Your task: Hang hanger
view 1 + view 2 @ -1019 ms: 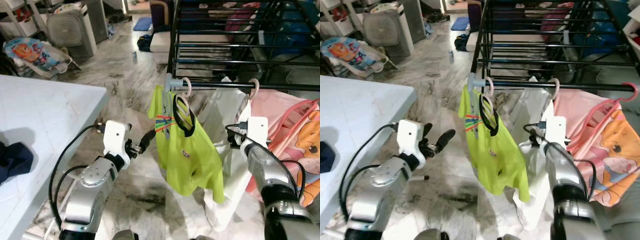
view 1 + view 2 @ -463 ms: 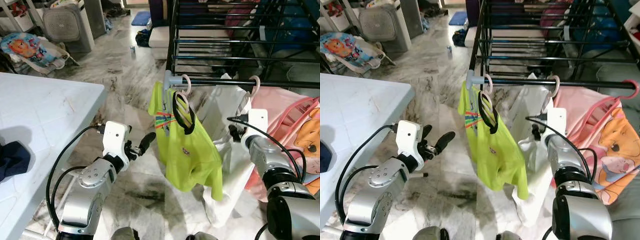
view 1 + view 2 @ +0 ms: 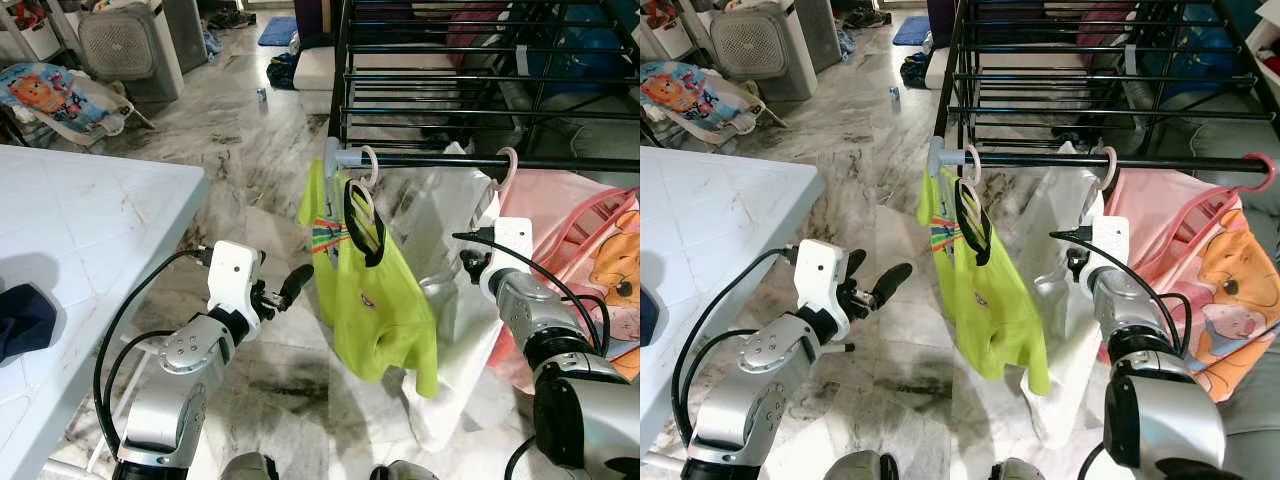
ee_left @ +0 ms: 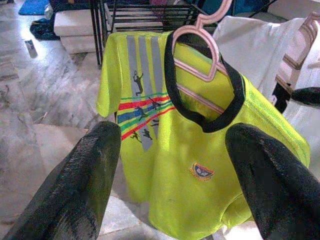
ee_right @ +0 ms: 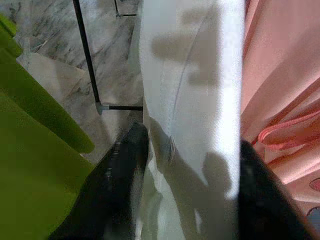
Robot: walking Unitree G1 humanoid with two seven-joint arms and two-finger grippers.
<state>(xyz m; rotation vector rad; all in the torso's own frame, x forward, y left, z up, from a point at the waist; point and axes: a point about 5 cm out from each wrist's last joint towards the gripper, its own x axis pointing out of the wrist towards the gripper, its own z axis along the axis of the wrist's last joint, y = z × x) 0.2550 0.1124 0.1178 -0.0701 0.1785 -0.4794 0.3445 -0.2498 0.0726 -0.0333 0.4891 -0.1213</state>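
Green shirt on a pink hanger point(image 4: 197, 47), hooked at the left end of the rack's front rail point(image 3: 430, 160), ahead of the open left gripper point(image 3: 872, 285) and clear of it.

The left gripper's fingers are spread wide with nothing between them; in its wrist view the shirt point(image 4: 190, 150) sits framed between the two fingers, apart from both, its black collar around the hanger. The right gripper point(image 5: 187, 195) reaches into a white garment point(image 3: 455, 290) hanging beside the shirt; its wrist view shows the fingers apart, one on each side of the white cloth, though whether they pinch it cannot be told. A pink bear-print garment point(image 3: 1215, 290) hangs further right. The head views add the white table point(image 3: 90, 230) at the left and the marble floor point(image 3: 250, 140).
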